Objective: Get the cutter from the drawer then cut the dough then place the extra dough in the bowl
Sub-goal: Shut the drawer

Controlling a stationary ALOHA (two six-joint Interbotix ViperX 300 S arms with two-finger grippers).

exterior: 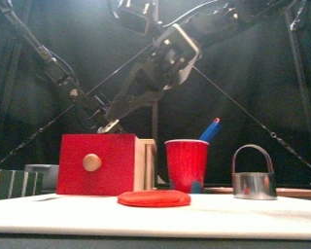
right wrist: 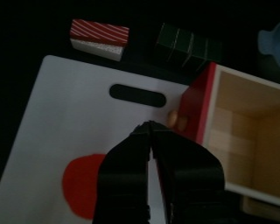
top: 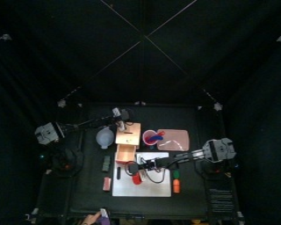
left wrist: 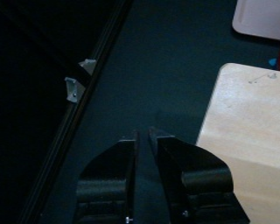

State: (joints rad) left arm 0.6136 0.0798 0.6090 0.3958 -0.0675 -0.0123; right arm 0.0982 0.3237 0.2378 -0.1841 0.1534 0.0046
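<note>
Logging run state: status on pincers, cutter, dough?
Left pincer and right pincer shut, empty. Round metal cutter with wire handle upright beside red cup. Flat red dough disc whole, nothing on it.

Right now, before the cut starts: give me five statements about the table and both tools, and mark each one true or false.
1. The cutter stands upright outside the wooden box. True.
2. The dough lies in the bowl. False: it lies flat on the white board.
3. The right tool grips the cutter. False: its jaws are shut on nothing, above the board.
4. A blue knife sticks out of the red cup. True.
5. The left tool is wide open over the dough. False: it is shut, over dark table beside the box.
</note>
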